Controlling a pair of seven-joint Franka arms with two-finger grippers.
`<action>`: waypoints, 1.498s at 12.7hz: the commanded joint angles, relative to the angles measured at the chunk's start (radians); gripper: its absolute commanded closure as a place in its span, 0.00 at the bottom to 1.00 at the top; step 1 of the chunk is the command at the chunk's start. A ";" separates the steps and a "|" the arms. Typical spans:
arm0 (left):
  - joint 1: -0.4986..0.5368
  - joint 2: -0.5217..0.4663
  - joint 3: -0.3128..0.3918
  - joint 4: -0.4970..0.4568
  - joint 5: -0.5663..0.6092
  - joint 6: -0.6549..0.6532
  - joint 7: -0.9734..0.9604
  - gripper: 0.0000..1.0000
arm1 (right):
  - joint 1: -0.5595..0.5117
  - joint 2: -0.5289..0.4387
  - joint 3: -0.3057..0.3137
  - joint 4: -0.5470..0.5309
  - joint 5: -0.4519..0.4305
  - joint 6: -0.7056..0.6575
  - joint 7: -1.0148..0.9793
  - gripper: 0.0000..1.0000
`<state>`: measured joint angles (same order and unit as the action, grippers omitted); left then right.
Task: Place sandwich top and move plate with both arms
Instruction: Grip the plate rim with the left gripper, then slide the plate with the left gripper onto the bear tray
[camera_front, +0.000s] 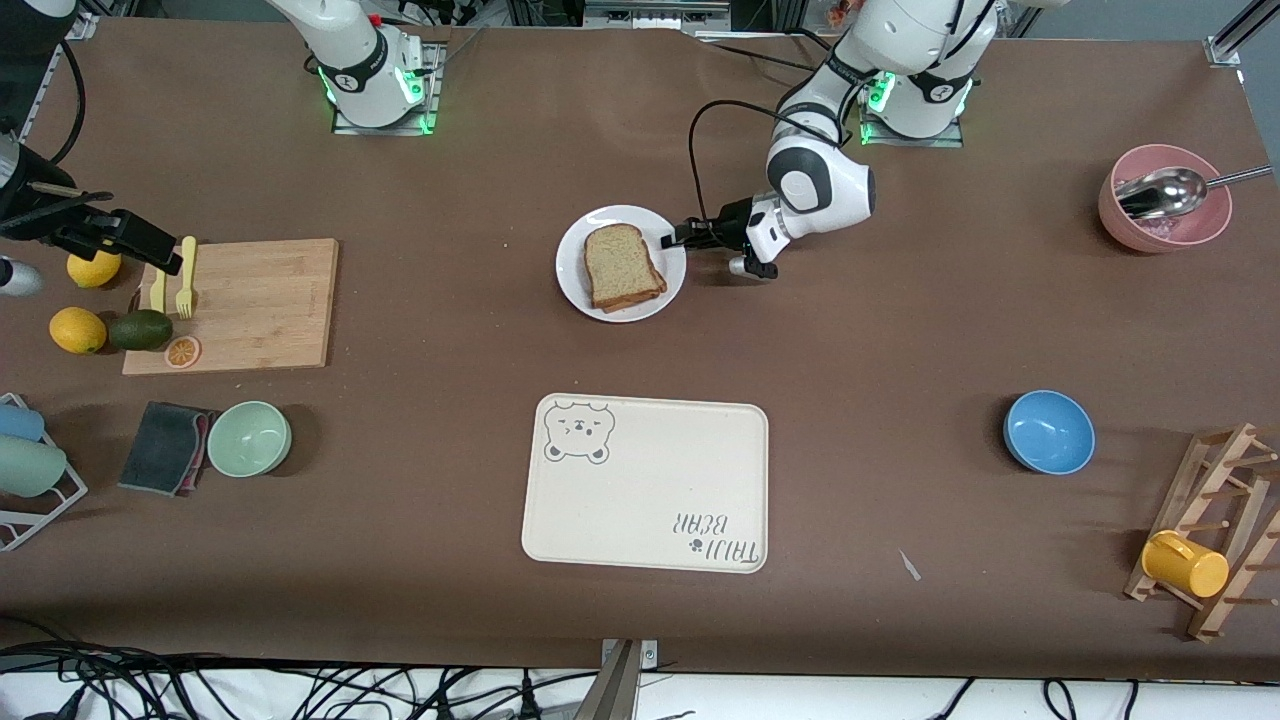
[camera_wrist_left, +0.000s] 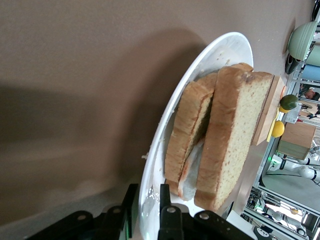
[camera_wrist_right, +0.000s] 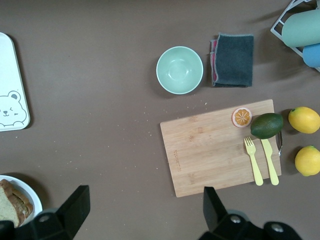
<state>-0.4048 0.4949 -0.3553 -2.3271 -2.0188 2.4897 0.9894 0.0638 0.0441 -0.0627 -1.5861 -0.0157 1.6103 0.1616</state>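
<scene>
The white plate (camera_front: 612, 222) lies mid-table, nearer the arms' bases than the bear tray. The tan speckled sandwich top (camera_front: 622, 265) lies on the sandwich on it. My left gripper (camera_front: 672, 238) is at the plate's rim on the left arm's side. In the left wrist view its fingers (camera_wrist_left: 164, 197) are parted around the plate rim (camera_wrist_left: 200, 65), one above and one below, with the top slice (camera_wrist_left: 235, 135) close ahead. My right gripper (camera_front: 135, 240) hangs high over the cutting board end, open and empty (camera_wrist_right: 145, 210). A bit of the plate (camera_wrist_right: 29, 192) shows in its view.
A cream bear tray (camera_front: 650, 490) lies nearer the front camera than the plate. A wooden cutting board (camera_front: 235, 300) with a yellow fork, lemons, an avocado, a green bowl (camera_front: 249, 438) and a cloth are at the right arm's end. A blue bowl (camera_front: 1048, 431), pink bowl and mug rack are at the left arm's end.
</scene>
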 joint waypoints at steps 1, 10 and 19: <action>-0.023 0.030 -0.001 0.038 -0.038 0.014 0.015 0.69 | -0.019 -0.003 0.006 0.017 0.017 -0.013 -0.020 0.00; -0.028 0.042 0.001 0.048 -0.035 0.014 0.015 1.00 | -0.019 0.002 0.011 0.032 0.017 -0.013 -0.019 0.00; -0.019 0.041 0.012 0.080 -0.067 0.020 0.000 1.00 | -0.019 0.002 0.011 0.037 0.017 -0.013 -0.020 0.00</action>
<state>-0.4202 0.5257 -0.3528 -2.2839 -2.0256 2.4827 0.9887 0.0600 0.0438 -0.0639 -1.5718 -0.0156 1.6103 0.1564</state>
